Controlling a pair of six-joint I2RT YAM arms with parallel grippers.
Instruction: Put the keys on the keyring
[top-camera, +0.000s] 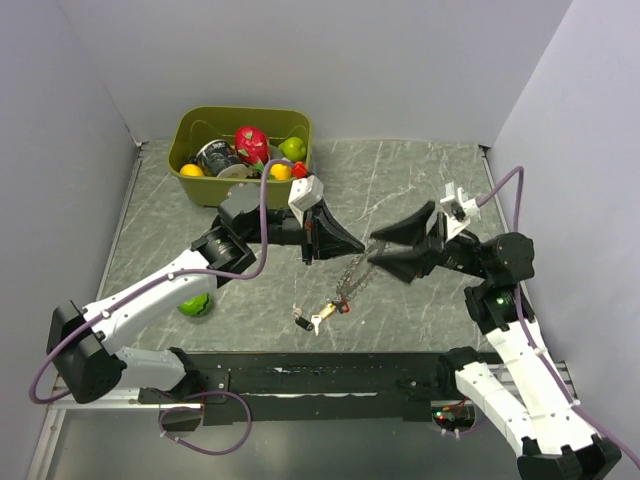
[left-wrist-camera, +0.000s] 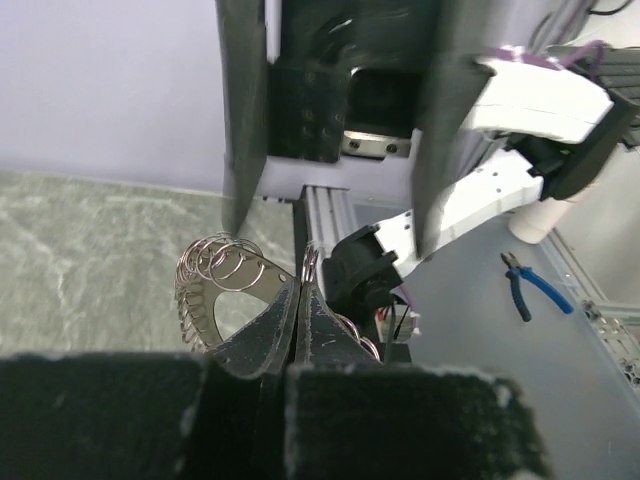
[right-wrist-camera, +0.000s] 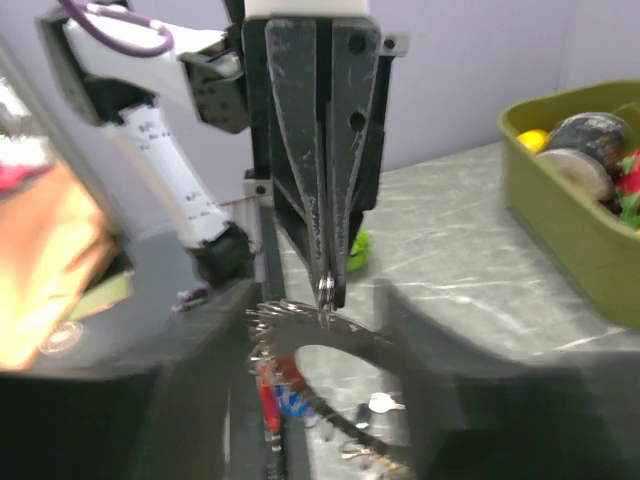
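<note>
The keyring (top-camera: 350, 278), a beaded grey metal ring, hangs over the table's middle from my left gripper (top-camera: 357, 248), which is shut on its upper edge. In the left wrist view the jaws (left-wrist-camera: 300, 290) meet on the ring, and its wire loops (left-wrist-camera: 215, 262) show to the left. My right gripper (top-camera: 371, 248) faces it from the right with its fingers (left-wrist-camera: 243, 120) spread wide on either side of the ring, gripping nothing. In the right wrist view the ring (right-wrist-camera: 300, 335) carries red and blue tags (right-wrist-camera: 272, 398). Keys (top-camera: 315, 320) with black and yellow heads lie on the table below.
An olive bin (top-camera: 190, 165) with fruit and a can stands at the back left. A green fruit (top-camera: 197, 305) lies by the left arm. Blue-handled pliers (left-wrist-camera: 530, 285) lie off the table. Grey walls close in the left, back and right sides.
</note>
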